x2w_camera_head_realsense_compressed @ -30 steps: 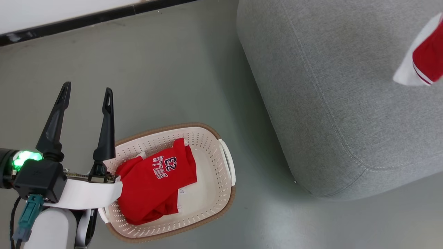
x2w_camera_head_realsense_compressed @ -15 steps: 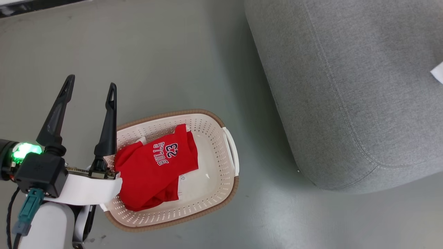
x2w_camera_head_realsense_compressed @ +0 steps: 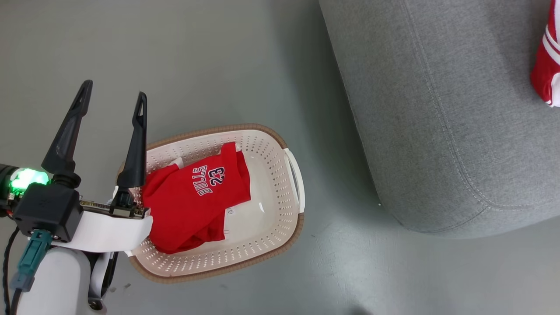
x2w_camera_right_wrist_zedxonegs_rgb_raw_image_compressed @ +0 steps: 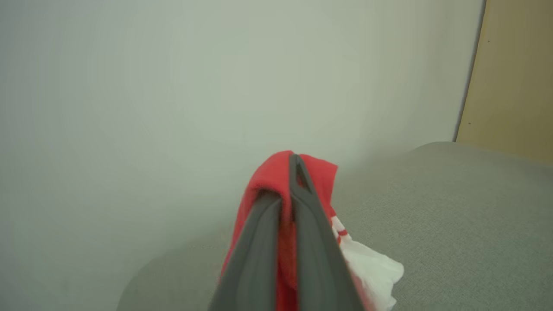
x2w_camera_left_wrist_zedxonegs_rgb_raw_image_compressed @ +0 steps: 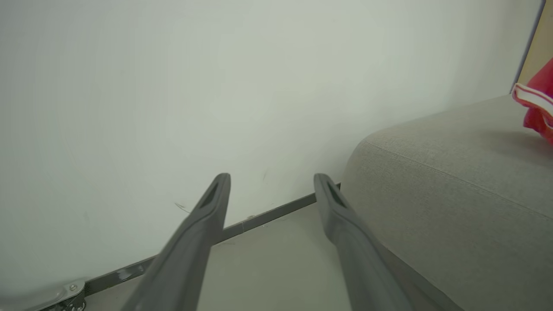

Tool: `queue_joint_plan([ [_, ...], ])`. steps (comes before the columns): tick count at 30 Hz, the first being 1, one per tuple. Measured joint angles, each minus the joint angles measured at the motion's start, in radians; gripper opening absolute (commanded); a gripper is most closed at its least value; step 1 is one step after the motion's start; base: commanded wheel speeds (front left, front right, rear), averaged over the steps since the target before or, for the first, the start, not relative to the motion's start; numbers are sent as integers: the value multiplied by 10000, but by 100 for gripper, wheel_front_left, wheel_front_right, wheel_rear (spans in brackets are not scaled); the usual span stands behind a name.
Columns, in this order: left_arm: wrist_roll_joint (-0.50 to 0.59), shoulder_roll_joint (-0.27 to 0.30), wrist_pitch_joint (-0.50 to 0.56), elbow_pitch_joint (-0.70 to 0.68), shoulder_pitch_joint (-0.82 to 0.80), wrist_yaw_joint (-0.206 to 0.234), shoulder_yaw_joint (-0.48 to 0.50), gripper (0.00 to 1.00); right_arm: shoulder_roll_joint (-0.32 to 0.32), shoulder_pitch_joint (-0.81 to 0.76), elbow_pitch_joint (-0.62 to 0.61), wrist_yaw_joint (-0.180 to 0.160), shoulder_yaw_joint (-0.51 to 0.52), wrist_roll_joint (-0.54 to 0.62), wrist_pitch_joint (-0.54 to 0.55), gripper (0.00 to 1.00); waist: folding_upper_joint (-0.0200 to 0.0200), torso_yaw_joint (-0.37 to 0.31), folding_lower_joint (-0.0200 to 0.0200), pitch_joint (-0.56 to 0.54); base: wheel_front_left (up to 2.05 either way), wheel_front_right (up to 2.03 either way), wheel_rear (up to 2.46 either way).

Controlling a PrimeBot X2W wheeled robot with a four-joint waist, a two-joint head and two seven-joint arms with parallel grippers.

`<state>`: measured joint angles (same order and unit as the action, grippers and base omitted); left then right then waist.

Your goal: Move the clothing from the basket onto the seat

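The left end effector hangs with its two long dark fingers spread wide and nothing between them, above the grey-green floor just left of the oval cream-white perforated plastic basket with a brown woven-look rim. In the left wrist view its fingertips point toward a pale wall and a dark skirting strip.

A soft bright red jersey with white lettering and dark numbers lies crumpled in the left half of the basket, and the basket's right half is bare. The basket stands on the floor, left of and apart from the large light grey fabric sofa with stitched seams.

The right end effector is clamped tight on a bright red garment with white stripe trim, which drapes over its fingers above the sofa's cushion. The head view catches that garment at the far right edge, over the sofa. Whether its lower folds touch the cushion cannot be told.
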<state>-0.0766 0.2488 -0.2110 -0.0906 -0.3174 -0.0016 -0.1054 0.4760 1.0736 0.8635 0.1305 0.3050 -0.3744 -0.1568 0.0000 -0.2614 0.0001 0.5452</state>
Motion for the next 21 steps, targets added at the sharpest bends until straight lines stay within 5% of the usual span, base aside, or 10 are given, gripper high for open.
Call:
queue_joint_plan([
  [21, -36, -107, -104, 155, -360, 31, 171, 100, -698, -1729, 1354, 2, -531, 21, -640, 0, 0, -80, 0, 337, 0, 0, 0],
])
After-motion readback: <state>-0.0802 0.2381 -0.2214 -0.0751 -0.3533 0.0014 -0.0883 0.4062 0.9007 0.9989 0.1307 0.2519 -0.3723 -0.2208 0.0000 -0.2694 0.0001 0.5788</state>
